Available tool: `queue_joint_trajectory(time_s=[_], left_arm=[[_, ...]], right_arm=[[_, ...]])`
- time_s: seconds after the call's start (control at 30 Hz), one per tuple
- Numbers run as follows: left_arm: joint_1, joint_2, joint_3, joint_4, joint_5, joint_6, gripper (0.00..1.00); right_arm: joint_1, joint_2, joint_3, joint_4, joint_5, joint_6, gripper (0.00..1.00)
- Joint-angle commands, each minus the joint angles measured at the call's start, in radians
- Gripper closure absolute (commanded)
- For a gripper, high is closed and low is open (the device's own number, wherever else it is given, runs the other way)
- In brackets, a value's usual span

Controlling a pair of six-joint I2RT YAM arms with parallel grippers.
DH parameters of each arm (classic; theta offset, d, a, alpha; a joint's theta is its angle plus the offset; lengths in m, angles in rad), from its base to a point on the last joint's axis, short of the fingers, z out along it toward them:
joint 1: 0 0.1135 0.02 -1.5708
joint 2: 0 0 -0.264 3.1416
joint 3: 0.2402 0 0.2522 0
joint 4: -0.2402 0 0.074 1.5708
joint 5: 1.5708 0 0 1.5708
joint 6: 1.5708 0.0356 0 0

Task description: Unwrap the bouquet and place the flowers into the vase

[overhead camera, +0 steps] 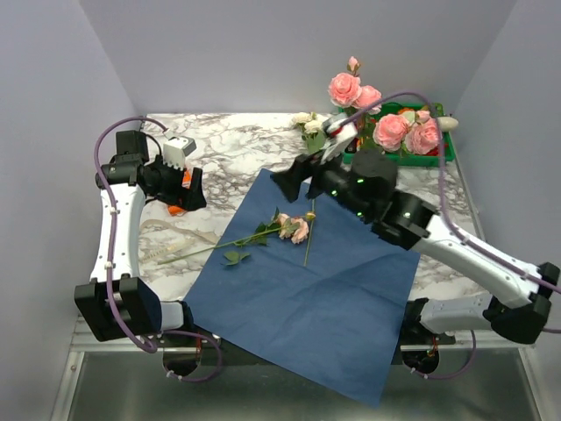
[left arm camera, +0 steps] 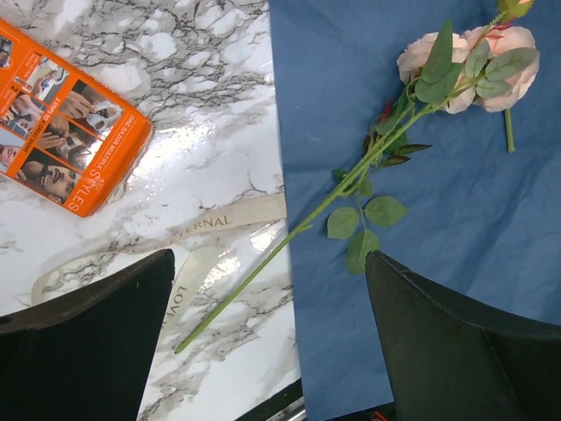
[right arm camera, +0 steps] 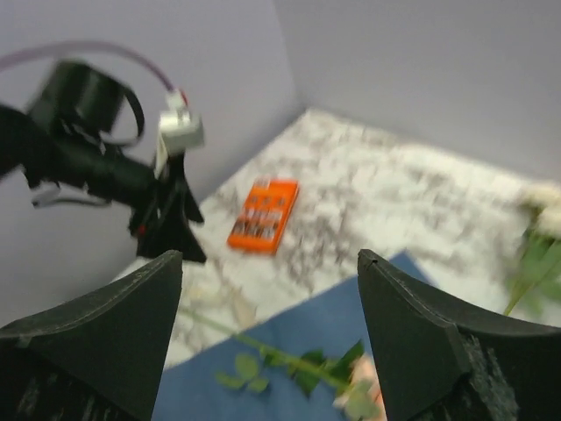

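Flowers (overhead camera: 294, 228) lie loose on the blue paper (overhead camera: 307, 298). The right gripper (overhead camera: 289, 181) hovers above its far corner and the left gripper (overhead camera: 189, 189) by its left edge, both with jaws spread and empty.

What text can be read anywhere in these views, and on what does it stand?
"STYLES": orange packet; its smaller print is unreadable.
"TERNAL": beige ribbon, first letters unclear.
"LOV": same ribbon, lower strand, rest hidden.
Top and right wrist views: nothing legible.

The marble-look counter (left arm camera: 210, 114) is shiny. The blue paper (left arm camera: 473, 237) is smooth and dull. The ribbon (left arm camera: 230, 217) looks woven.
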Motion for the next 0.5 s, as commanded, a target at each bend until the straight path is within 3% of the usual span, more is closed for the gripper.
queue_joint_trajectory(time_s=[0.0,0.23,0.47], left_arm=[[-0.003,-0.043,0.018,-0.006,0.011,-0.017,0.01],[-0.002,-0.060,0.029,-0.015,-0.023,-0.003,0.01],[0.003,-0.083,0.024,-0.016,-0.037,-0.008,0.01]], right_arm=[[0.073,0.101,-0.096,-0.229,0.076,0.335,0.06],[0.099,0.312,-0.072,-0.310,0.030,0.656,0.00],[0.099,0.570,0.056,-0.375,0.067,0.782,0.00]])
